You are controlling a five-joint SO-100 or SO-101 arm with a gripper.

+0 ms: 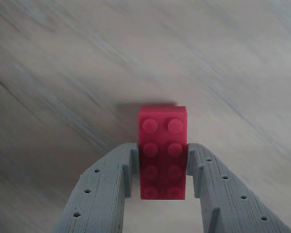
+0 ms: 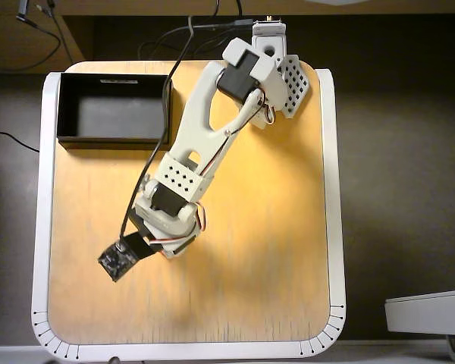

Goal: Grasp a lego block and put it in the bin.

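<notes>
Overhead view: a wooden desk (image 2: 273, 258) with a white rim carries the arm and the bin. The white arm (image 2: 205, 129) runs from its base at the desk's far edge down and to the left, ending over the left-centre of the surface. The bin (image 2: 114, 141), a shallow black open-top tray with a dark grey floor, sits in the far-left corner, well apart from the arm's tip. A small black circuit board (image 2: 118, 259) projects from the wrist at lower left. The end effector itself is hidden beneath the arm in this view.

Wrist view: the grey end effector (image 1: 163, 167) is closed on the lego block (image 1: 163, 150), one finger (image 1: 114, 184) pressing each long side. The red block lies studs-up, eight studs in two rows, its far half extending beyond the fingertips. The wood grain behind it is blurred.
</notes>
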